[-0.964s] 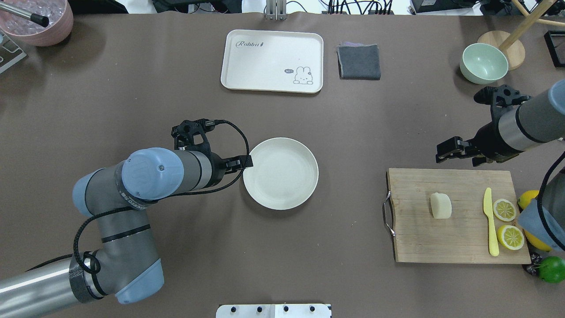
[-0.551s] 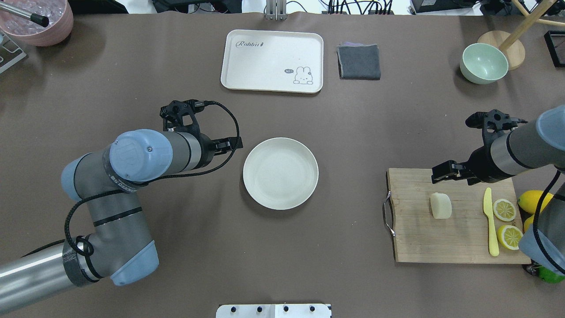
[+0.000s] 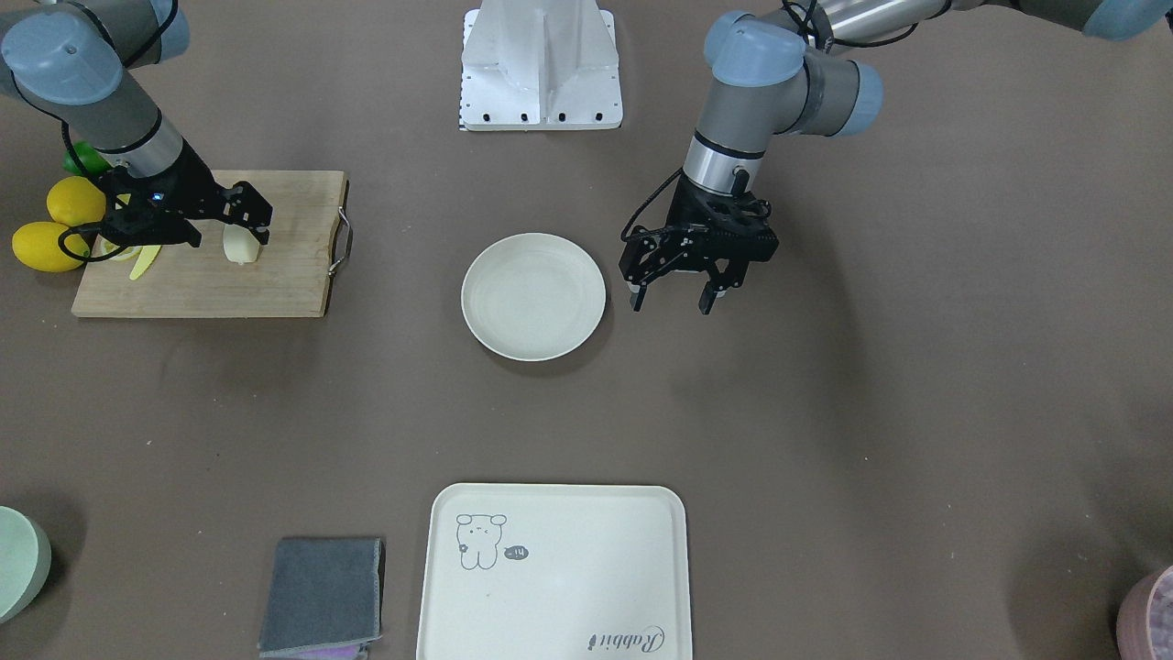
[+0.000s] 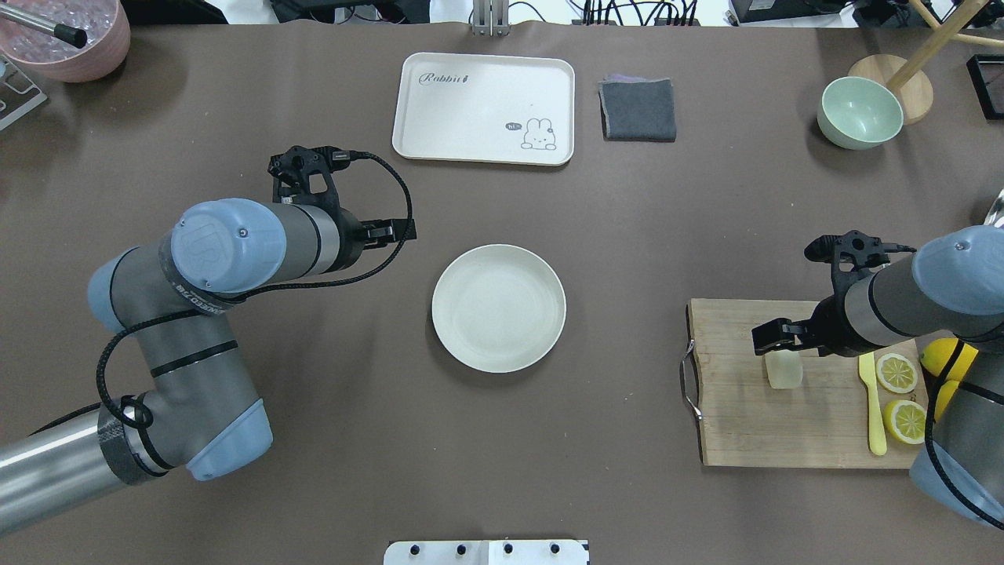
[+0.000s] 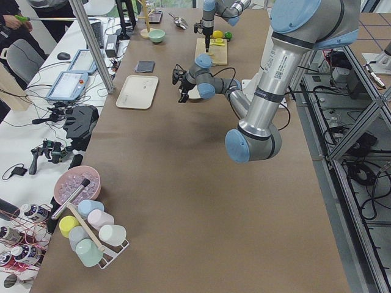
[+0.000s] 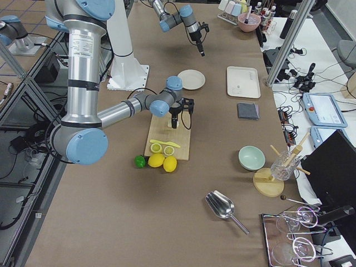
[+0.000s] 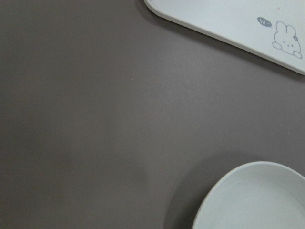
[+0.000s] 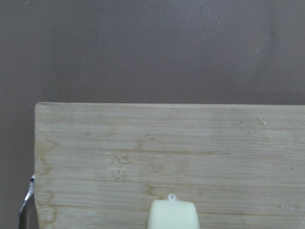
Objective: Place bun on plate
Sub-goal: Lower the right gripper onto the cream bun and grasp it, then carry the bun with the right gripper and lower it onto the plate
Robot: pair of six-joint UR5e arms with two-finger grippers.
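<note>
Some of the bun (image 4: pixel 784 375) hides under right fingers (image 4: pixel 769 336) overhead, less front-on.

**A:** Entry for the bun: appearance and position?

**B:** The bun (image 4: pixel 784 372) is small, pale cream-yellow and smooth, a rounded block shape. It looks whole and undented. It lies on the wooden cutting board (image 4: pixel 753 424), on the robot's right side of the tabletop (image 4: pixel 627 235). It sits in the half of the board nearer the metal handle (image 4: pixel 687 377). The right wrist view shows a tiny nub on its end.

**A:** And the plate?

**B:** The plate (image 4: pixel 498 308) is round, shallow and off-white, with a plain raised rim, and is much wider than the bun. It sits flat and right way up near the middle of the tabletop. It is well apart from the board, and the bun is not yet on it.
</note>
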